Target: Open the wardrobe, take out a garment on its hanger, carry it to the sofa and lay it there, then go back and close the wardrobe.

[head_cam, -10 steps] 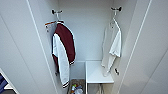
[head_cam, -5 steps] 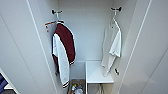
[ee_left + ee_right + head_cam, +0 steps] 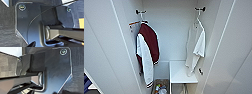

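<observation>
So the tall white two-door wardrobe (image 3: pixel 169 37) is standing wide open, both doors swung out to the sides, and the head view looks straight into its plain white inside.

Biggest thing hanging in there is a maroon jacket with white sleeves and striped cuffs (image 3: pixel 147 52), on the left side. It's on a whitish hanger (image 3: pixel 135 23) that hooks over a black wall hook (image 3: pixel 139 11) up top. One white sleeve dangles way down, nearly to the bottom of the cabinet.

On the right side is the plain white long-sleeved garment (image 3: pixel 197 48), hanging close against the right inner wall. It's on a slim whitish hanger (image 3: pixel 198 18) caught on another black hook (image 3: pixel 200 9). Its lower end hangs just above a white shelf box (image 3: pixel 180 72) in the bottom right of the wardrobe.

Down on the wardrobe floor, left of that shelf, there's a small pile of colourful bits (image 3: pixel 160 88), too blurry to name.

Both wrist views look down at dark grey carpet floor (image 3: pixel 6 25) past the robot's own dark plate. As for the grippers, I honestly can't tell from these shots whether either one is spread or closed, and nothing looks to be in their hold.
</observation>
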